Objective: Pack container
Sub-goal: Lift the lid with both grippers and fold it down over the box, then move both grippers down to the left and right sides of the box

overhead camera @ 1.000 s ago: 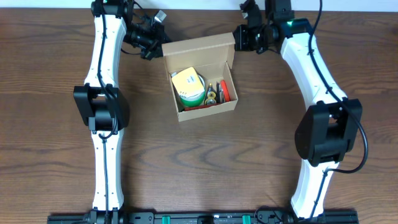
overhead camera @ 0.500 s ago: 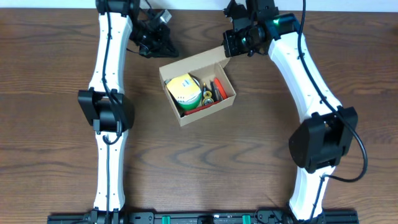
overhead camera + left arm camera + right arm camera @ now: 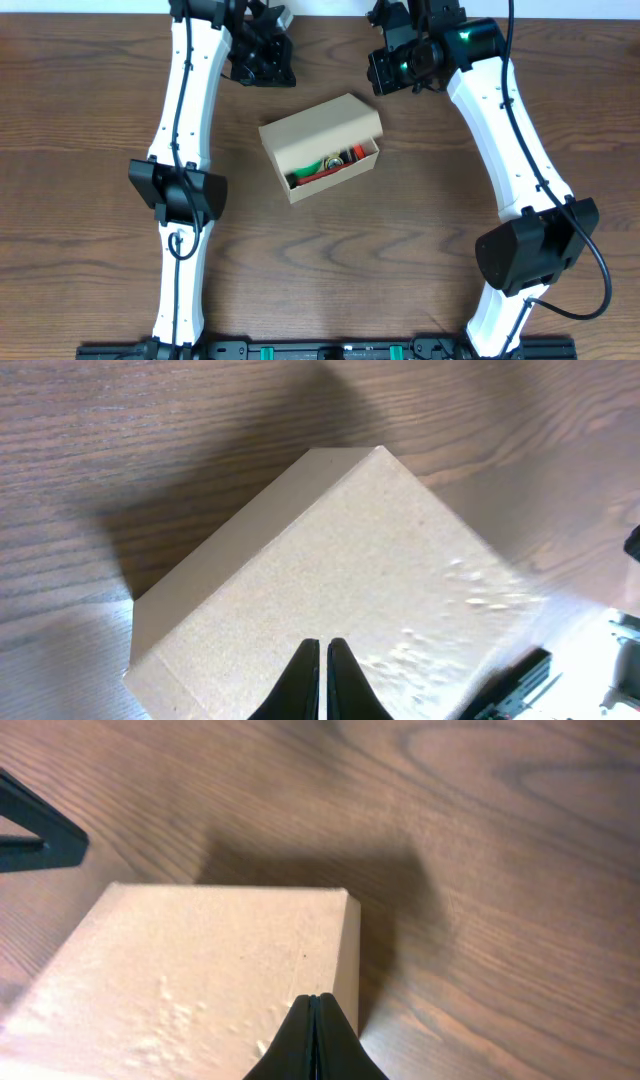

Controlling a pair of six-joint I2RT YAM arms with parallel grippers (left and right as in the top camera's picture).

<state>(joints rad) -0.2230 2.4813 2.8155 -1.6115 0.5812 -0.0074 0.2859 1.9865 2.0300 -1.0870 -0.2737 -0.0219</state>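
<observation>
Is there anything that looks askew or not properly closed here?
The small tan cardboard box lies at an angle on the brown wooden table. Its flap lid is down but not shut: a gap along its front shows red and green items.

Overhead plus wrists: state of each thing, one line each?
box, lid folded over but not fully down; gap left at the front
contents, inside the box, partly seen through the gap
left hand, shut, empty, above the lid
right hand, shut, empty, above the lid's edge
</observation>
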